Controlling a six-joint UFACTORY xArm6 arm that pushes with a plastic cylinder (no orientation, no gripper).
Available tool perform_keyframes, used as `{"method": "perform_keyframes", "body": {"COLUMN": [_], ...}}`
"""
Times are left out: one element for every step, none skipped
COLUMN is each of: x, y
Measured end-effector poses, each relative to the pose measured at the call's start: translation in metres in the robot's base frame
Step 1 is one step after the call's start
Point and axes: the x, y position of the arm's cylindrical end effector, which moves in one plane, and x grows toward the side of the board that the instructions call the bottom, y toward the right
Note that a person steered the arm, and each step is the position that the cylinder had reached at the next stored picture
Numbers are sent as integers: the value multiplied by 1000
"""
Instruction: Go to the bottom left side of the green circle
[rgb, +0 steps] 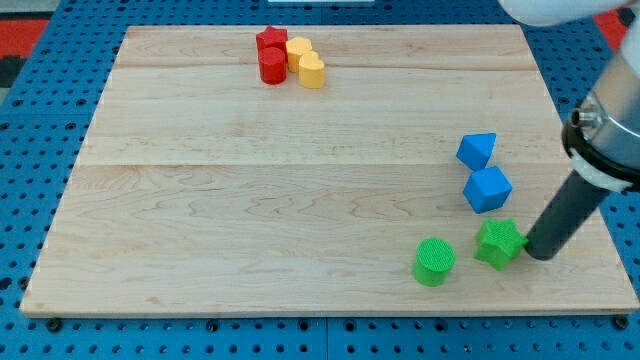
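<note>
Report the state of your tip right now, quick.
My tip: no fingers, holding nothing; it sits on the board at the right edge of the green star, with the green circle further left.

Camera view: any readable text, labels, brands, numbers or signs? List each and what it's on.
None: no text, label, brand, number or sign can be read anywhere in this view.
The wooden board is bare wood.
The green circle, green star, two blue blocks, and the red and yellow blocks carry no markings.
The blue pegboard and my tip show none either.
</note>
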Motion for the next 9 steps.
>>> {"method": "perform_keyframes", "body": {"x": [-12, -17, -54, -105, -160, -215, -231, -191, -147], "y": [0, 26, 26, 29, 3, -47, -106, -139, -157]}}
